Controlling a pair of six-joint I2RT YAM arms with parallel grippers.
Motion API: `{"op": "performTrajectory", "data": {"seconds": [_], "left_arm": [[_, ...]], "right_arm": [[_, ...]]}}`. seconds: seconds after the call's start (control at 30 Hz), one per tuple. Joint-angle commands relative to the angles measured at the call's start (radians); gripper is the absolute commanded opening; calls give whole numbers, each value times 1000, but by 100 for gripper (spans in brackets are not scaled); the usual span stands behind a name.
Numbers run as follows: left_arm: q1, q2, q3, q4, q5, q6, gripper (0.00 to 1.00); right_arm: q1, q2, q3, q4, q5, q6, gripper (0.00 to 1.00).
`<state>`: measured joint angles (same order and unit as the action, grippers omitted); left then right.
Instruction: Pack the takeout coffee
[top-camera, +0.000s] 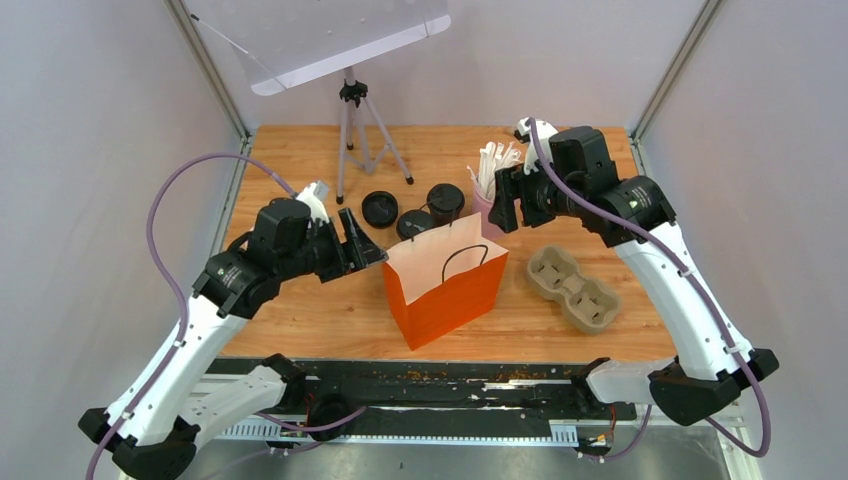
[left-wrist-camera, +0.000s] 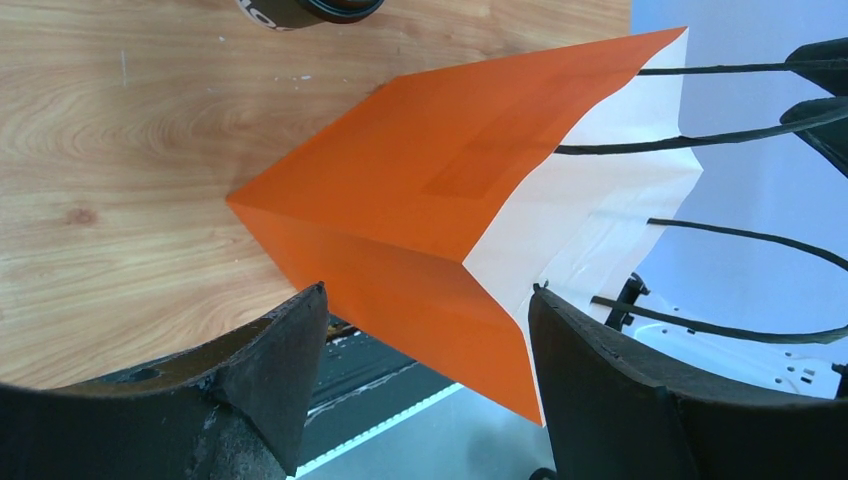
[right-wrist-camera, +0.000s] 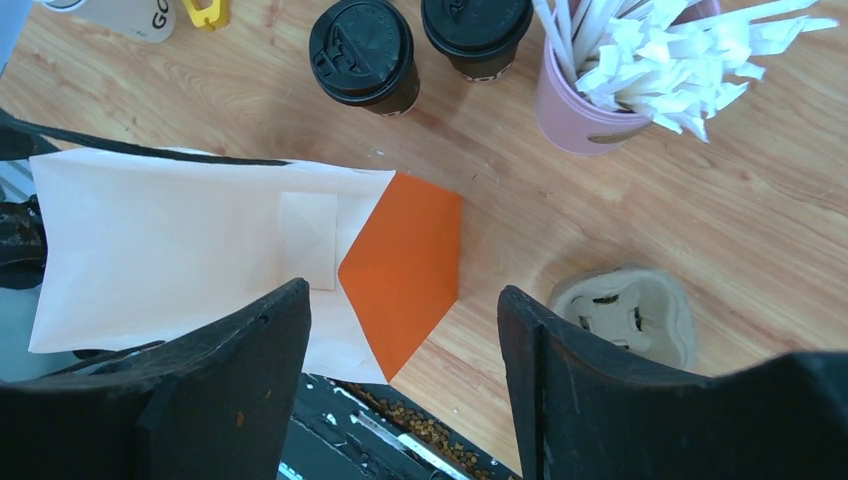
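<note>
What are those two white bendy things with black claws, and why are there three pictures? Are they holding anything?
They are two robot arms bolted to the near edge of a wooden table. One picture is taken from a camera high above. The other two come from little cameras on each arm's wrist, so you see its own black claws at the bottom.

On the table stands an orange paper bag, open at the top. Behind it are coffee cups with black lids, a pink cup of white straws, and a brown cup tray.

The left gripper is open beside the bag's edge. The right gripper is open too, above the bag. Neither holds anything.
</note>
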<state>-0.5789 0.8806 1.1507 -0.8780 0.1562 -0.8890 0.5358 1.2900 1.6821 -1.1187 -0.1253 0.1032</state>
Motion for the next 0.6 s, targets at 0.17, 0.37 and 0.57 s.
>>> {"op": "performTrajectory", "data": {"seconds": [0.17, 0.37, 0.57], "left_arm": [[-67, 70, 52, 31, -28, -38, 81], [-152, 126, 97, -65, -89, -54, 80], [-185, 157, 131, -144, -117, -57, 65]], "right_arm": [[-11, -29, -93, 70, -116, -3, 68], [-10, -19, -144, 96, -164, 6, 68], [-10, -10, -146, 87, -178, 13, 67]]}}
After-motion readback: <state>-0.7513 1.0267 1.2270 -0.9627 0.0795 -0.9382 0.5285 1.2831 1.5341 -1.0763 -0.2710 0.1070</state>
